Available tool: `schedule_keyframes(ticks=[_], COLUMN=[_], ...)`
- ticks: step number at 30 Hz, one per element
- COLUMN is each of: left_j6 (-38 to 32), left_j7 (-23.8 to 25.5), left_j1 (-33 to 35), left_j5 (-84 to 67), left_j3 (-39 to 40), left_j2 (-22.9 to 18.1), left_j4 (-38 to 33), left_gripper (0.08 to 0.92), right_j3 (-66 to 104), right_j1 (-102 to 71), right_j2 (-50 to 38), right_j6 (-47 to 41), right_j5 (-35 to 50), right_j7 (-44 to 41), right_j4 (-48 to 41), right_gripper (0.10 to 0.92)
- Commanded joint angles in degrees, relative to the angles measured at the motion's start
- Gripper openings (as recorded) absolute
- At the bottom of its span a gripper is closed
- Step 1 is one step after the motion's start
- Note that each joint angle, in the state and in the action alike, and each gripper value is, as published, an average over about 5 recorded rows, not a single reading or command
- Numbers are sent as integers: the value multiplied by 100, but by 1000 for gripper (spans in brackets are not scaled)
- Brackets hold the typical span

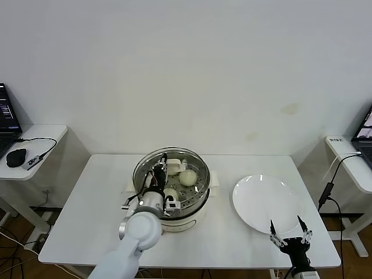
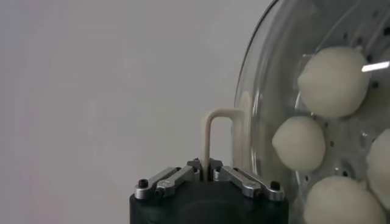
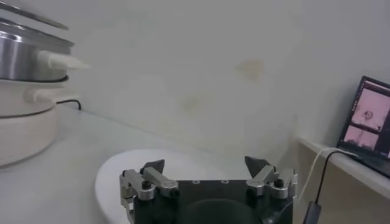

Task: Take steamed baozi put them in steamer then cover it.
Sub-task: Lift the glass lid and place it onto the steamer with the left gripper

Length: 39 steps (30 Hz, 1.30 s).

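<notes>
Head view: cover held about level over the loaded steamer

Head view shows you the steamer [image 1: 177,206] near the middle of the white surface [image 1: 87,215], with the steamed baozi [image 1: 187,177] resting on its perforated tray. The cover [image 1: 152,165] is held roughly level just above the pot, so you see the buns partly through the glass.

Note the left gripper [image 1: 158,173] at the cover. In the left wrist view, its fingers [image 2: 190,168] are pressed together on the cream-white bar handle [image 2: 214,131] of the cover, pinching it. Through the glass beside the handle you can count four buns [image 2: 332,80] lying close together on the tray.

Locate the right gripper [image 1: 290,232] at the near edge of the surface, on the robot's right, just in front of the flat white plate [image 1: 261,200]. Its fingers [image 3: 152,167] are spread wide and hold nothing. The right wrist view places the steamer well apart from this gripper, with the plate rim directly beneath it.
</notes>
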Motion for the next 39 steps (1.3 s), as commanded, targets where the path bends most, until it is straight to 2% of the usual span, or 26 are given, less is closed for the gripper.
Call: schedule_keyframes(ticks=[1,34,37,39], left_j6=[-54,-249,-260,-265], left_j7=[13,-128,-136,-135], left_j1=[82,131,150,180], left_j5=[179,241,250,251], left_j3=[22,-68,-93,-113], left_j2=[-111,-232,-213,-185], left_j4=[32,169,124,79], left_gripper=[146,149,194,254], right_j3=[-11,-90,-98,-108], right_j1=[11,9,7,3], right_j2=[10,22,27,32], right_j6=[5,32,30,31], right_j5=[-16,-76,-84,-93], right_j7=[1,-9,-9,-9], right_j4=[-14,-41,-27,-23], right_gripper=[823,823,823,823])
